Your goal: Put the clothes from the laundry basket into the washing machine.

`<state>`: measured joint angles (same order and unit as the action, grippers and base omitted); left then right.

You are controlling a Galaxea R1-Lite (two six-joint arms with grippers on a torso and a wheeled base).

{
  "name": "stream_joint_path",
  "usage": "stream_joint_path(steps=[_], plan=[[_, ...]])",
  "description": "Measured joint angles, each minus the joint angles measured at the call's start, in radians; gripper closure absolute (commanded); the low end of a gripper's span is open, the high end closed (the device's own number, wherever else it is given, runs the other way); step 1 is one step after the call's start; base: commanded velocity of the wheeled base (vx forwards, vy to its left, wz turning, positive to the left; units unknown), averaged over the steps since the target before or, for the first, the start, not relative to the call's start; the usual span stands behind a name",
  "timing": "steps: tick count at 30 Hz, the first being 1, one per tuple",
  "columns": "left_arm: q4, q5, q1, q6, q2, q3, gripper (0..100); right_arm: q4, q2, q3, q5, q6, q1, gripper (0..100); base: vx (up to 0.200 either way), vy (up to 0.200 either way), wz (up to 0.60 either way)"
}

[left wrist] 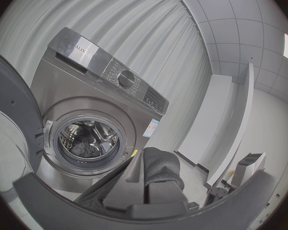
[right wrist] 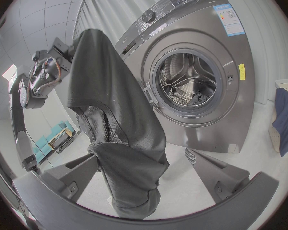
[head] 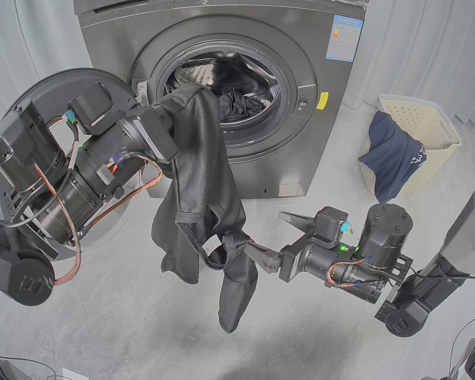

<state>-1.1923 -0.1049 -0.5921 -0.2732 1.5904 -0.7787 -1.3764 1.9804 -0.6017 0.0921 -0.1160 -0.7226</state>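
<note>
- Black garment [head: 200, 186], long and limp, hanging in the air in front of the washing machine [head: 301, 54], its top level with the lower left edge of the round opening, its bottom end dangling free.
- Top of the garment bunched over and pinched in the left gripper [left wrist: 147, 176], jaws closed tight on the cloth. Fabric draped over the fingertips, hiding them in the head view.
- Lower fold of the garment, beside a small white label [head: 212, 245], touching one finger of the right gripper [head: 272, 236]. Jaws spread wide, holding nothing, the other finger clear of the cloth.
- In the right wrist view, garment hanging against one finger [right wrist: 83, 173], with the second finger [right wrist: 214, 173] well apart from it.
- Left arm [head: 89, 154] raised and stretched forward toward the opening, passing in front of the open door [head: 47, 88], which is swung out to the robot's left.
- Right arm [head: 353, 259] low and roughly level, pointing across toward the robot's left, in front of the machine's base.
- Inside the drum [head: 258, 80], a small heap of dark clothes [head: 237, 105] lying at the bottom.
- Cream laundry basket [head: 433, 127] on the grey floor [head: 142, 317], near the machine on its right side, a navy garment [head: 393, 157] draped over its near rim and hanging down the outside.
- Pale curtains [head: 433, 27] behind both machine and basket.
</note>
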Motion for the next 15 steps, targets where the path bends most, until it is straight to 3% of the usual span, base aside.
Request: stream_joint_path(steps=[15], plan=[[0.001, -0.004, -0.061, 0.001, -0.022, 0.012, 100, -0.02, 0.251, -0.358, 0.008, 0.007, 0.0, 0, 0.0, 0.0, 0.0]])
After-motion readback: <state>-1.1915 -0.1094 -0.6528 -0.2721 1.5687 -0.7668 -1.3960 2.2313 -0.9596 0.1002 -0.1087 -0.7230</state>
